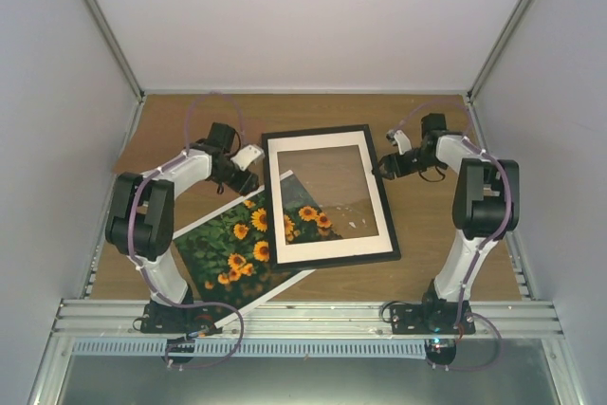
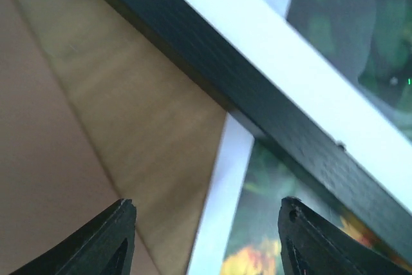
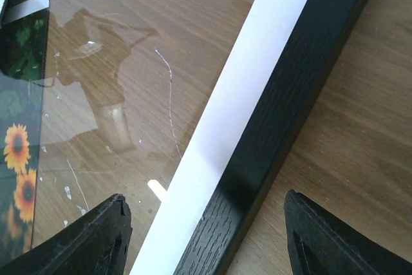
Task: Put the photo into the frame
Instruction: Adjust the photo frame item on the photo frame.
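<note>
Frame: the thin black frame (image 1: 318, 131) lies flat on the wooden table (image 1: 427, 225), long sides running away from the arm bases and slightly skewed.
Mat: a white mat (image 1: 332, 248) sits inside the frame's rails, with a clear pane (image 1: 322, 177) in its window that shows bare wood and faint reflections.
Photo: the sunflower photo (image 1: 228, 244) lies flat on the table, mostly outside the frame to its near left. Its far right corner is tucked under the frame and shows through the window's near left part.
Photo edge: in the left wrist view, the print's white border runs out from beneath the frame's black rail (image 2: 257, 94).
Left gripper: the left gripper (image 1: 248, 181) is just beside the frame's left rail, near its far corner. Its jaws are spread and hold nothing, and the photo's white edge lies below the gap (image 2: 207, 203).
Right gripper: the right gripper (image 1: 384, 168) is at the frame's right rail, toward the far end. Its jaws are apart and empty, straddling the rail (image 3: 283, 107) and mat strip (image 3: 219, 120) from above (image 3: 206, 196). Contact with the rail cannot be made out.
</note>
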You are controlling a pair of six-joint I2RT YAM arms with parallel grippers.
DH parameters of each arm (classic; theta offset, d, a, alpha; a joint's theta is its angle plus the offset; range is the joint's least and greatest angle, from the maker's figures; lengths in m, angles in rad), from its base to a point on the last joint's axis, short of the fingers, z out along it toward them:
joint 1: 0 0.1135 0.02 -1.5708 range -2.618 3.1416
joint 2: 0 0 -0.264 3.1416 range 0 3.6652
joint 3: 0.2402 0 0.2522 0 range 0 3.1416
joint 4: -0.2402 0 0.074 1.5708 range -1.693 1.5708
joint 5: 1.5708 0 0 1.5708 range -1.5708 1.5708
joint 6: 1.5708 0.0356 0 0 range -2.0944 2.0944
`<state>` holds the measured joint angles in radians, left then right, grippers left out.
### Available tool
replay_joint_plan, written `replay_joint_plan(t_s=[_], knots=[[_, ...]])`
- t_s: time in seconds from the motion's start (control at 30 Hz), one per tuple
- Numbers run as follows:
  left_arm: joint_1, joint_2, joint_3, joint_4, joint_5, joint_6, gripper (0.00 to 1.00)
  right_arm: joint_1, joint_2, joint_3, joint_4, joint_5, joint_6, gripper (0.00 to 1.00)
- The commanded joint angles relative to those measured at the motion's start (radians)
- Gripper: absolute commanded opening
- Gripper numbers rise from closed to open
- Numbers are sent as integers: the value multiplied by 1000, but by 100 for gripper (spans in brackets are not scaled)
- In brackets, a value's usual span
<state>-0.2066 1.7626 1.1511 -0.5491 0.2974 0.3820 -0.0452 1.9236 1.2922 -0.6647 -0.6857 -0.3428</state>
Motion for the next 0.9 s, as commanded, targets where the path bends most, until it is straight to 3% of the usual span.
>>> replay_joint_plan(t_s=[0.0, 0.2, 0.47, 0.57, 0.73, 0.87], knots=[[-38, -4, -55, 38, 7, 142, 62, 6, 46, 4, 2, -11, 30, 65], [-108, 135, 59, 40, 46, 38, 56, -3, 101, 42, -15, -50, 60, 62], [-209, 283, 295, 63, 66, -47, 57, -80, 131, 126, -24, -10, 57, 61], [-156, 263, 339, -4, 117, -47, 72, -89, 99, 169, -4, 52, 7, 63], [0, 84, 205, -125, 190, 50, 98, -26, -53, 172, 47, -2, -113, 68], [87, -121, -4, -235, 181, 312, 99, 125, -173, 87, 79, -58, -206, 71]])
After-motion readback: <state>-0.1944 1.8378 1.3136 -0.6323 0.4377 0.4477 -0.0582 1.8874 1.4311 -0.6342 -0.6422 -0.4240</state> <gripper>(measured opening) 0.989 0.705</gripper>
